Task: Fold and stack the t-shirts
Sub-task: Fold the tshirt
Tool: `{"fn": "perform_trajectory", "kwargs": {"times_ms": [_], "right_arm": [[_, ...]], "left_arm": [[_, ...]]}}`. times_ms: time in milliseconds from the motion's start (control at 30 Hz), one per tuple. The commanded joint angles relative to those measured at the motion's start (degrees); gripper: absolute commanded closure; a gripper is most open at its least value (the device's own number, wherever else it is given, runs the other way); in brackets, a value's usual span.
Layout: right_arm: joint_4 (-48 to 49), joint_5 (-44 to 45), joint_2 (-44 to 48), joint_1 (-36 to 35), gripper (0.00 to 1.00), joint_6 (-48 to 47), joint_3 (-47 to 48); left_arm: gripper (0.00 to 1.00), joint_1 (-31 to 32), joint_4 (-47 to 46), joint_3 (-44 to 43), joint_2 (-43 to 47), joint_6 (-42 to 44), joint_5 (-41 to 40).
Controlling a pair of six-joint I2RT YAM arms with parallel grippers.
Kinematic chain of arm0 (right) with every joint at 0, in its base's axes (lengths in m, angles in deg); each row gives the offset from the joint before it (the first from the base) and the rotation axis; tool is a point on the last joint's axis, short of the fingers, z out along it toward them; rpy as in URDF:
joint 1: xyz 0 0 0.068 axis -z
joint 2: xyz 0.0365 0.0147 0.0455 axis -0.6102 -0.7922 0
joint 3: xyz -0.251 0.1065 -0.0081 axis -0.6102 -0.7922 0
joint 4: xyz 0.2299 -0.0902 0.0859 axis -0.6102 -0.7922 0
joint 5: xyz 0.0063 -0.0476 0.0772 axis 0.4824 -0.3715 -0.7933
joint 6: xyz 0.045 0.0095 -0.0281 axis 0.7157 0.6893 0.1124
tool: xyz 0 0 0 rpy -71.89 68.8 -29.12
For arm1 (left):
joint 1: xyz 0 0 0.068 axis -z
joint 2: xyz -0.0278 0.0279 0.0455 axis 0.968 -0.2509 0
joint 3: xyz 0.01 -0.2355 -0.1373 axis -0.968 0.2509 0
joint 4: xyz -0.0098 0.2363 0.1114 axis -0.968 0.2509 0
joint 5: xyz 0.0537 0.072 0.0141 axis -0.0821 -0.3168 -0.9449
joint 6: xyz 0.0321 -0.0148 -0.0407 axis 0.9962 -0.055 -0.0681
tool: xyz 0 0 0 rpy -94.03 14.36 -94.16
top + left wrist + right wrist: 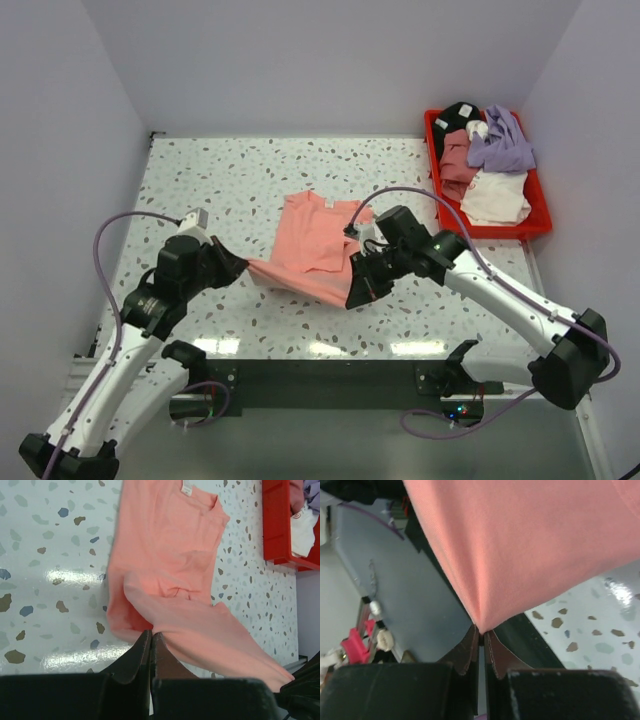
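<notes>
Now | left hand (242, 266) and right hand (353, 297) each clamped on shirt (312, 235) near edge | neck end lies far, straight ahead

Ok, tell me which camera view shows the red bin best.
The top external view: the red bin appears whole at the far right, with shirts heaped inside. The left wrist view catches only one corner of the bin and some white cloth. The right wrist view shows none of it.
</notes>
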Motion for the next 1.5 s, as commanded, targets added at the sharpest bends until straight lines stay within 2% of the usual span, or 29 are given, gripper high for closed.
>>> {"fn": "perform_trajectory", "kwargs": {"times_ms": [0,67,167,500,767,933,1200,1467], "right_arm": [[-8.0,-11.8,3.8,-0.3,1.0,-0.9,1.7],[-6.7,-17.2,4.8,-0.4,1.0,0.0,0.4],[-6.0,-19.1,6.5,-0.4,1.0,1.0,0.2],[1.0,-17.7,7.5,0.1,1.0,6.0,-3.8],[5.9,-21.3,6.5,5.1,1.0,7.1,-8.1],[6.1,-21.3,4.3,8.6,1.0,5.4,-7.8],[4.2,-14.5,1.0,14.8,1.0,1.9,-4.5],[6.3,-11.9,-3.4,19.6,1.0,2.4,-2.3]], "left_arm": [[1.0,-0.5,4.0,-4.7,2.9,-0.3,-5.0],[1.0,-0.5,5.3,-5.9,3.7,-0.4,-5.3],[1.0,-0.5,6.4,-8.2,4.8,0.0,-6.1],[1.0,-0.5,4.3,-10.1,2.4,-0.9,-10.3],[1.0,-0.5,-0.5,-9.4,-2.6,-2.1,-11.6],[1.0,-0.5,-5.8,-9.5,-7.0,-2.0,-10.7],[1.0,-0.5,-13.7,-11.9,-17.7,-1.0,-10.1],[1.0,-0.5,-17.7,-16.0,-27.3,0.2,-12.0]]}}
